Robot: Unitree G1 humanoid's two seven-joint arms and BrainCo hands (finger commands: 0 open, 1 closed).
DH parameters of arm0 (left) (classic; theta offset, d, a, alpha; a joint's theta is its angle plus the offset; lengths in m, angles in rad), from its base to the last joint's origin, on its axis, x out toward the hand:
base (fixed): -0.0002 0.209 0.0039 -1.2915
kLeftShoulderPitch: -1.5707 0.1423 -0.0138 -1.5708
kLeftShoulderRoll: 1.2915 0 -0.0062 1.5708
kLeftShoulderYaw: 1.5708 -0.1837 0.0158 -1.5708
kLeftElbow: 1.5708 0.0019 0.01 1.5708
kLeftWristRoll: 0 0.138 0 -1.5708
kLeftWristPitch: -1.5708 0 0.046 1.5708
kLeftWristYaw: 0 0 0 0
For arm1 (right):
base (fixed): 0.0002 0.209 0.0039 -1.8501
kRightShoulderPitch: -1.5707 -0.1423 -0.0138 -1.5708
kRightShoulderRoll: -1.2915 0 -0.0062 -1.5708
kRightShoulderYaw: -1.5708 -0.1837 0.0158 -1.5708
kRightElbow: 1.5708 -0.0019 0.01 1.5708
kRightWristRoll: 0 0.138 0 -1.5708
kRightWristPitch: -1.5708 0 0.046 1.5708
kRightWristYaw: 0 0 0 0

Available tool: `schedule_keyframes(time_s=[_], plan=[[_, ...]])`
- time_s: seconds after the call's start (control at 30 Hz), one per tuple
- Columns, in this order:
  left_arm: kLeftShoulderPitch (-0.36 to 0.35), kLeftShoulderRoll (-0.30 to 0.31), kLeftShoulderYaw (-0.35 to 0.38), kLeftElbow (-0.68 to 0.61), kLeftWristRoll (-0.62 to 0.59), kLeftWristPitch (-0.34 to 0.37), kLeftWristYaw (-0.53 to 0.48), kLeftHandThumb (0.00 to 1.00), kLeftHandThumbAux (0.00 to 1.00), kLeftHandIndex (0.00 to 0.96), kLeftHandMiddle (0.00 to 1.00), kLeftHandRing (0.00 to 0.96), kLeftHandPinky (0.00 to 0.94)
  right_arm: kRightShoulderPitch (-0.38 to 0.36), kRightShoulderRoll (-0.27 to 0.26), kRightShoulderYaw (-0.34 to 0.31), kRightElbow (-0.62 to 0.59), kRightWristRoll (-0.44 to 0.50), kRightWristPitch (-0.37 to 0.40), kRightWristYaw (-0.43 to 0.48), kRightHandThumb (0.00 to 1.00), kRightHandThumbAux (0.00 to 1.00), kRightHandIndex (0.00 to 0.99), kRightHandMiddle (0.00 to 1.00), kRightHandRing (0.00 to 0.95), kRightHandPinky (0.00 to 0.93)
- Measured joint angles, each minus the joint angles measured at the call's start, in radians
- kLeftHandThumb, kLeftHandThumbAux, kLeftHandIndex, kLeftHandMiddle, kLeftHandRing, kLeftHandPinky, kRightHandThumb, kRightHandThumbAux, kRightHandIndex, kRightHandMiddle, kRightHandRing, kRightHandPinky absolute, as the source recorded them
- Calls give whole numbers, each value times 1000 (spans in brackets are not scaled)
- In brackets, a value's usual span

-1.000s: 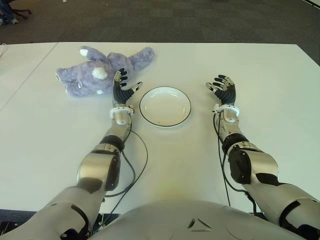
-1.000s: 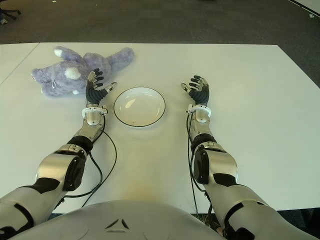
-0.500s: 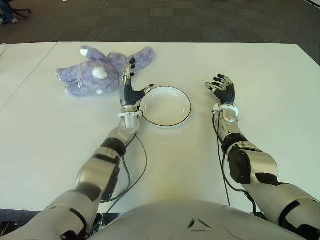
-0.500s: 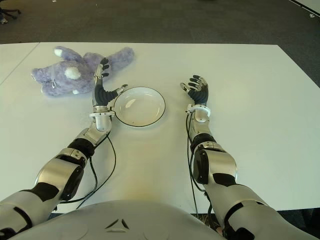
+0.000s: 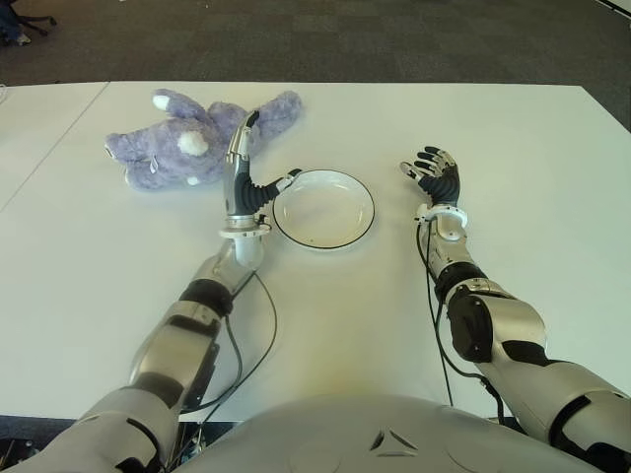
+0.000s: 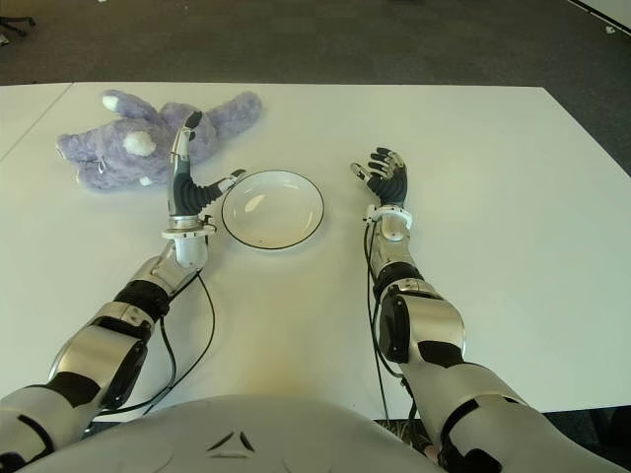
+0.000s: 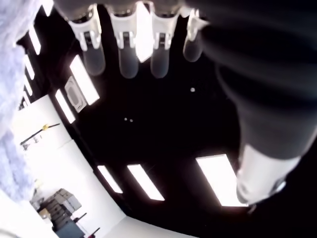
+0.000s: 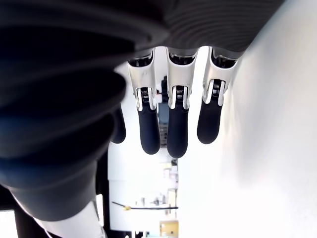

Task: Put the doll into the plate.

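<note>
A purple plush doll (image 5: 187, 143) with a white snout lies on its side at the far left of the white table (image 5: 513, 128). A white plate (image 5: 323, 209) with a dark rim sits in the middle, with nothing in it. My left hand (image 5: 248, 168) stands raised between doll and plate, fingers straight and pointing up, thumb out toward the plate's rim, holding nothing. A strip of purple fur (image 7: 10, 99) shows at the edge of the left wrist view. My right hand (image 5: 434, 175) shows to the right of the plate, fingers relaxed and spread.
The table's far edge (image 5: 345, 84) borders dark carpet. A seam to a neighbouring table (image 5: 49, 148) runs at the far left. A black cable (image 5: 258, 325) trails along my left forearm.
My left hand has lifted off the table beside the doll and turned upright, fingers stretched straight, shifting slightly toward the plate. The right hand has hardly moved.
</note>
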Motion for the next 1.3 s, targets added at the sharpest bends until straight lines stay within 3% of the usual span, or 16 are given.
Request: schedule_keyframes(time_s=[0.23, 0.47, 0.73, 1.13, 1.17, 1.3], plan=[[53, 78, -1, -98, 92, 59, 48, 0, 685, 70, 106, 114, 126, 0, -2, -1, 0, -1, 0, 0, 114, 873, 248, 292, 291, 283], [51, 143, 0, -176, 168, 137, 48, 0, 711, 35, 55, 63, 58, 0, -5, -3, 0, -1, 0, 1, 123, 864, 252, 305, 304, 293], [23, 185, 2, -198, 205, 252, 47, 14, 731, 6, 9, 15, 18, 0, -6, -4, 0, -1, 0, 10, 146, 880, 262, 319, 323, 321], [-86, 277, 4, -115, 199, 318, 29, 126, 670, 0, 0, 0, 0, 0, -6, -5, 0, 0, 0, 15, 148, 893, 261, 314, 324, 326], [-91, 284, 4, -114, 197, 321, 23, 176, 644, 0, 0, 0, 0, 0, -6, -5, 0, 0, 0, 16, 148, 894, 261, 315, 325, 328], [-102, 315, 4, -113, 192, 344, -22, 128, 624, 0, 0, 0, 0, 0, -6, -5, 0, 0, 0, 17, 154, 905, 262, 318, 329, 337]])
